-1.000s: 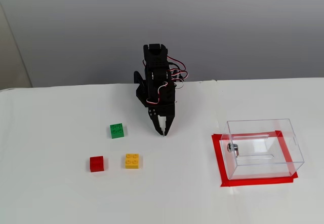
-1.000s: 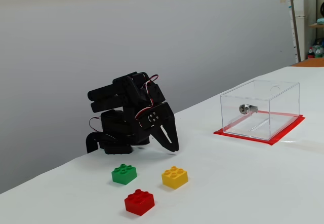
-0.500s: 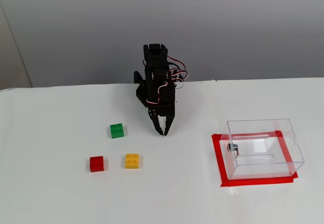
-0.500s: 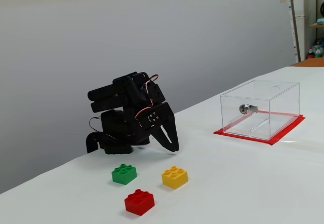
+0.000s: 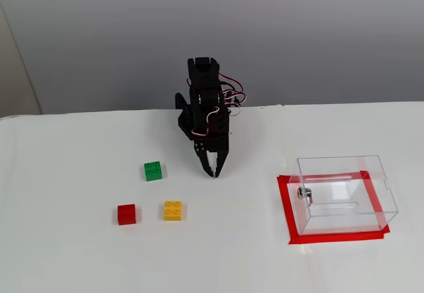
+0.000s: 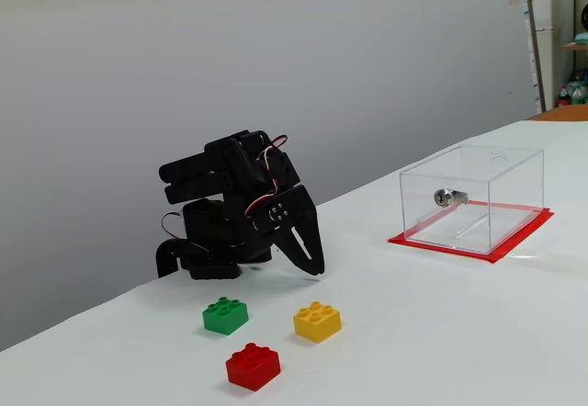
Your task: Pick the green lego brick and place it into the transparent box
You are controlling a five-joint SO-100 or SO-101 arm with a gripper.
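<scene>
Stage: nothing done yet, judging by the layout; pick, carry and drop all left.
Claw point(image 5: 213, 172): folded low over the tabletop point(image 5: 66, 253), centre of a fixed view; tips drawn together to a point, empty, nothing between them. Same in the side-on fixed view point(image 6: 318, 268), tips just above the surface at mid-frame.
Green lego brick point(image 5: 154, 171): flat on the tabletop, studs up, left of the claw and apart from it; untouched. In the side-on fixed view point(image 6: 225, 315), lower left of centre, in front of the arm's base.
Transparent box point(image 5: 344, 193): lower right of the frame, on a red tape rectangle point(image 5: 286, 207); no brick inside, only a small metal fitting point(image 5: 304, 193) on its left wall. Right of frame in the side-on view point(image 6: 471, 197), well apart from all bricks.
Red brick point(image 5: 126, 214): lower left, below the green one; not part of the job.
Yellow brick point(image 5: 173, 210): just right of the red, below the green; also to be left alone.
Left to do: open the tips, swing left over the green brick, close on it, lift, cross to the lower right, release above the box.
</scene>
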